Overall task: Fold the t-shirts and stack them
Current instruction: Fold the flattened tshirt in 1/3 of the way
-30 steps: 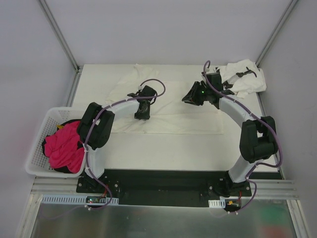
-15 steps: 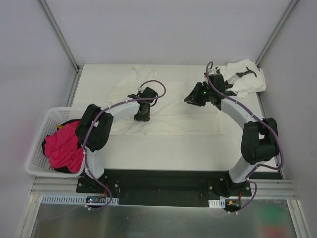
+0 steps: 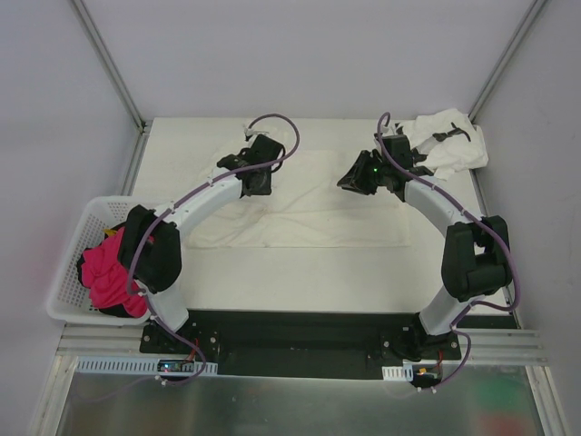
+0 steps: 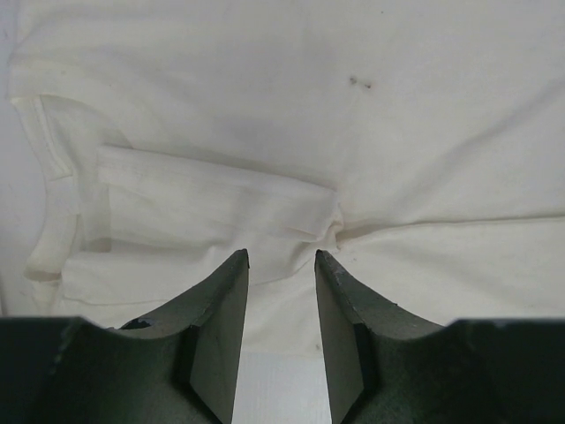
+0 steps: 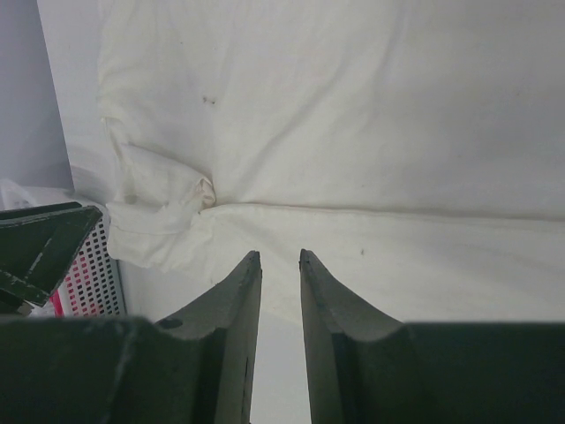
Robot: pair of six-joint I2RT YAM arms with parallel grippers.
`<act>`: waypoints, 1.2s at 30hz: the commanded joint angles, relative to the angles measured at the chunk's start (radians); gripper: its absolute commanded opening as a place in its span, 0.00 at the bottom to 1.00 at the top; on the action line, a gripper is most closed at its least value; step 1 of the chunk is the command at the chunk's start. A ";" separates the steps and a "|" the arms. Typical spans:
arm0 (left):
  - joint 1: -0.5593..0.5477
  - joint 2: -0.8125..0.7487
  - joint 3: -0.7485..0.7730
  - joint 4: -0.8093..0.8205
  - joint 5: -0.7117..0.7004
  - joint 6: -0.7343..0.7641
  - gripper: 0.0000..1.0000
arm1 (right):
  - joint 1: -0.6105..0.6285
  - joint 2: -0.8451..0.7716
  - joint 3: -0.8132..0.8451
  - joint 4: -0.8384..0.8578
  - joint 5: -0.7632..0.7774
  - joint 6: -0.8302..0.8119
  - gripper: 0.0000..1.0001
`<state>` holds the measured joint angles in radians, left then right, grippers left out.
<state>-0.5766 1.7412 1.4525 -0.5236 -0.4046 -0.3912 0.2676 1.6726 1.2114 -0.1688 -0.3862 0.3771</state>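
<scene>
Left gripper (image 4: 281, 256) has risen above the cream t-shirt (image 3: 313, 213), which is spread flat at centre. Its jaws are apart and empty above a folded sleeve (image 4: 212, 199). Right gripper (image 5: 279, 256) hovers narrowly parted, holding nothing; the printed t-shirt (image 3: 451, 145) lies crumpled far right.

The left arm (image 3: 195, 204) rises from its near-left base, bends at the elbow and stretches far and rightward, its left gripper (image 3: 256, 180) pointing down, jaws parted by a moderate gap (image 4: 281, 256). The right arm (image 3: 436, 204) arcs from the near-right base toward the far side and then leftward. Its right gripper (image 3: 351, 178) is angled down to the left, jaws only narrowly apart (image 5: 280, 256).
</scene>
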 commanded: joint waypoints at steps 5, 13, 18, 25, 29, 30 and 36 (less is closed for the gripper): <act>-0.006 0.047 -0.047 -0.039 -0.020 -0.008 0.35 | -0.008 -0.027 0.002 0.020 -0.006 -0.001 0.27; -0.006 0.075 -0.090 -0.041 -0.002 -0.020 0.35 | -0.011 -0.024 0.000 0.022 -0.006 0.000 0.27; -0.006 0.115 -0.119 -0.039 -0.003 -0.034 0.34 | -0.013 -0.024 -0.001 0.020 -0.006 0.000 0.27; -0.006 0.173 -0.118 -0.033 -0.042 -0.044 0.34 | -0.016 -0.022 -0.003 0.022 -0.009 0.000 0.27; -0.003 0.202 -0.106 -0.019 -0.077 -0.038 0.34 | -0.016 -0.024 -0.004 0.023 -0.013 -0.003 0.26; 0.001 0.208 -0.100 -0.019 -0.080 -0.038 0.34 | -0.018 -0.022 -0.006 0.022 -0.011 -0.001 0.27; 0.003 0.238 -0.072 -0.009 -0.091 -0.040 0.33 | -0.018 -0.022 -0.009 0.023 -0.014 -0.004 0.27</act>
<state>-0.5751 1.9617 1.3445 -0.5358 -0.4568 -0.4114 0.2569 1.6726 1.2110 -0.1688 -0.3870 0.3767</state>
